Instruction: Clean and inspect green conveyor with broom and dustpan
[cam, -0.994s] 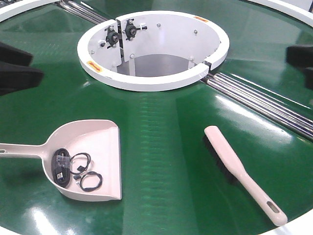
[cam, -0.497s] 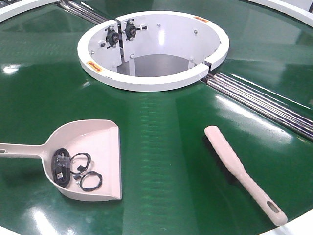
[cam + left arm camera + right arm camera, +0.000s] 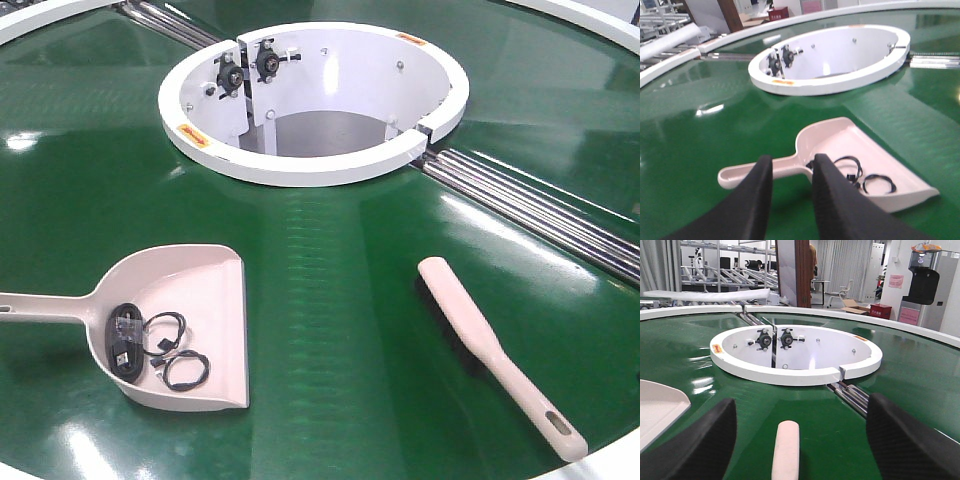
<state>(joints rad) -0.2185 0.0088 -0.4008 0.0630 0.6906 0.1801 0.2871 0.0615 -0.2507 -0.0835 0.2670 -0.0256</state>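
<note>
The green conveyor (image 3: 330,290) fills the front view. On its left lies the pale pink dustpan (image 3: 200,290), mouth to the right, with small black cables (image 3: 165,355) inside it. To the right lies the broom (image 3: 480,335), bristles down, slotted handle end nearest the rim. Neither gripper shows in the front view. In the left wrist view my left gripper (image 3: 792,160) is open by a narrow gap, above and short of the dustpan (image 3: 850,145) handle. My right gripper (image 3: 801,405) stands wide open, with the broom (image 3: 786,450) end lying below, between the jaws and untouched.
The white round hub (image 3: 310,165) stands at the belt's centre, with bearings on its inner wall. A steel roller seam (image 3: 540,210) runs from the hub to the right edge, another (image 3: 170,25) to the far left. White outer rim (image 3: 600,465) at front right.
Two seconds ago dark gripper shapes showed at the left and right edges of the front view; both have left that view. Dustpan and broom have not moved.
</note>
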